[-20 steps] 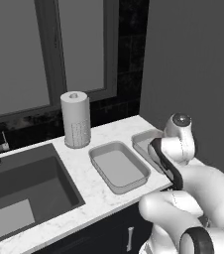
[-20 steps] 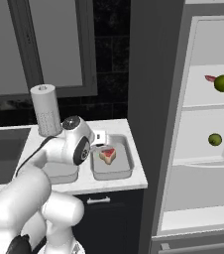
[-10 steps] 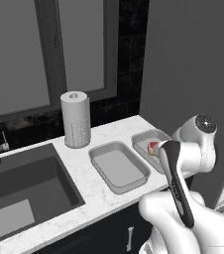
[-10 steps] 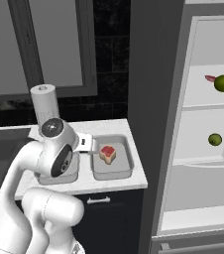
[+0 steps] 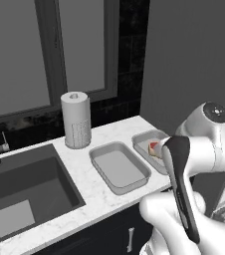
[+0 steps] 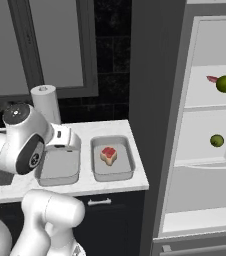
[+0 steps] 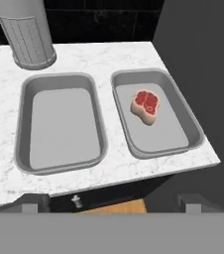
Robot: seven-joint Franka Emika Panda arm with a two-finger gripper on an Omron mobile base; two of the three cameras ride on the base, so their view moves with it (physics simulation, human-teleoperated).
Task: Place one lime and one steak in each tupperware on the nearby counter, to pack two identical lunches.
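Steak (image 7: pixel 145 105) sits mid right tupperware (image 7: pixel 188 120) near the counter (image 7: pixel 109 59) edge — gripper (image 7: pixel 111 198) wide, risen clear since earlier.

I see two grey tupperwares side by side on the marble counter (image 7: pixel 134 54): the left tupperware (image 7: pixel 59 124), and the right tupperware (image 7: pixel 176 106) with a steak (image 7: pixel 145 105) toward its 12 o'clock end. Two limes (image 6: pixel 225 83) (image 6: pixel 216 140) sit on separate fridge shelves.

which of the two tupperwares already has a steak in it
The tupperware at the counter's end nearest the fridge; a steak lies in it. The other tupperware, beside the paper towel roll, holds nothing.
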